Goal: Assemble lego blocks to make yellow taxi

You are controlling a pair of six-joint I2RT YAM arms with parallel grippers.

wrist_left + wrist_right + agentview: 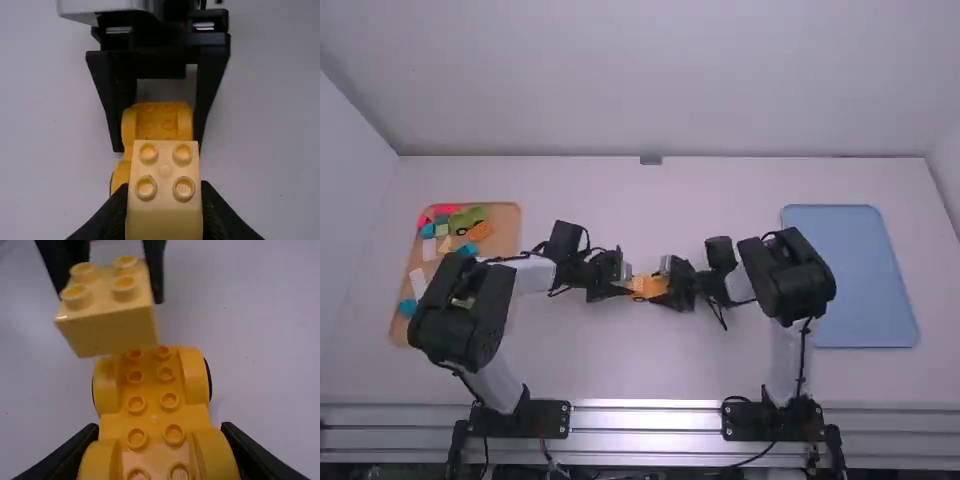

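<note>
1. The left gripper (pixel 624 283) is near the middle of the table (pixel 650 370), its two fingers clamped on the sides of a pale yellow block (pixel 164 215).
2. That block has four round studs on top. In the right wrist view it appears tilted, over the far end of the car base (pixel 152 415); whether the two touch, I cannot tell.
3. The right gripper (pixel 665 286) faces the left one from the other side, its fingers closed on the car base, one on each flank.
4. The car base is a deeper orange-yellow, with rounded wheel arches along its sides and studs down the middle. A black wheel (pixel 207 380) peeks out beyond one arch.
5. Any lettering on the studs is too small to make out.
6. At the left of the table is a tan tray (pixel 506 212), partly covered by the left arm. It holds a green toy vehicle (pixel 468 218), an orange block (pixel 480 231) just beside it, a pink block (pixel 447 209), a white block (pixel 417 283) and some blue pieces (pixel 408 307).
7. At the right lies a light blue tray (pixel 850 270), well apart from both grippers.
</note>
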